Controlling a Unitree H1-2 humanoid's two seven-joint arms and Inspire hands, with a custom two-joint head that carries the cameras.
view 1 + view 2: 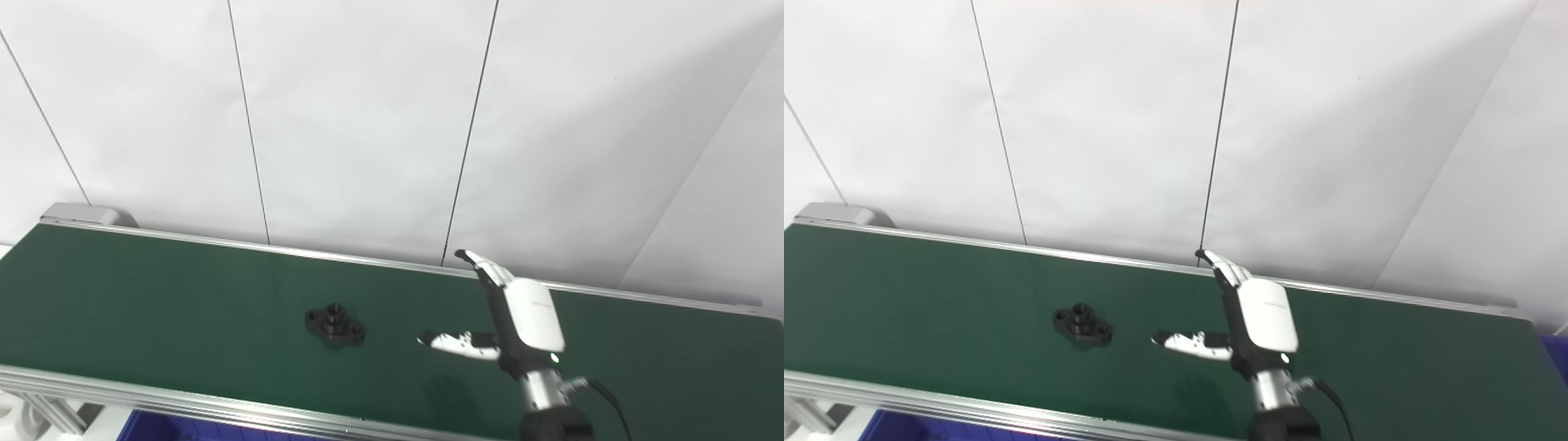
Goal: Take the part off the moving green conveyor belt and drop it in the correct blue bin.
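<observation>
left eye: head height, looks down and forward over green belt [184, 288] to white wall [367, 122]
right eye: same aim, set slightly rightward
range: fairly near
shared: belt, wall, far rail [1029, 248]

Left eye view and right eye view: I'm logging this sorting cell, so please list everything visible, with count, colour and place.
Conveyor belt: one, dark green, running across the frame from left to right.
Belt frame: silver metal rails along the near and far edges, with a grey end cap at the far left.
Part: one, black flanged piece with a raised hub, lying on the belt left of centre.
Blue bin: a blue edge below the belt's near rail; a blue sliver also shows at far right.
Wall panels: white, behind the belt.
Right robot hand: one, white and black, open, over the belt right of the part, not touching it.
</observation>
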